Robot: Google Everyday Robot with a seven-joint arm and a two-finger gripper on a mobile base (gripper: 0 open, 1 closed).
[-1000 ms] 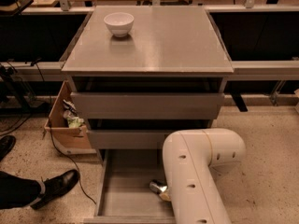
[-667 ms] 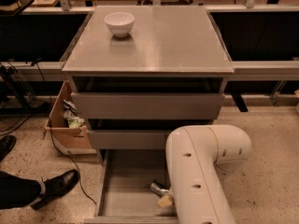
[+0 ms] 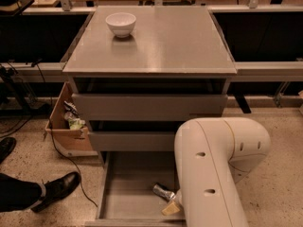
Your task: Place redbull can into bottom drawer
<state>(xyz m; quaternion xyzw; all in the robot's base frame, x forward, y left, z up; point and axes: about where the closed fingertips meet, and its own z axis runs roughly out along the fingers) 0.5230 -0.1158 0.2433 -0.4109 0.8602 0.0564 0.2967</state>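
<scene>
The redbull can (image 3: 163, 191), a small shiny silver can, lies tilted on its side low inside the open bottom drawer (image 3: 128, 183), right of the floor's middle. My gripper (image 3: 171, 205) is open and rising away above the can's near end. It is mostly hidden behind my white arm (image 3: 213, 169), and only a cream-coloured tip shows. The can is resting free on the drawer floor.
A white bowl (image 3: 120, 23) stands on the cabinet top (image 3: 161, 41) at the back left. The two upper drawers (image 3: 147, 107) stick out slightly. A cardboard box (image 3: 68, 126) stands left of the cabinet. A person's black shoe (image 3: 59, 188) and a cable lie on the floor at the left.
My arm has shifted a little to the right and towards the camera. The can and gripper tip have moved slightly right and towards the camera.
</scene>
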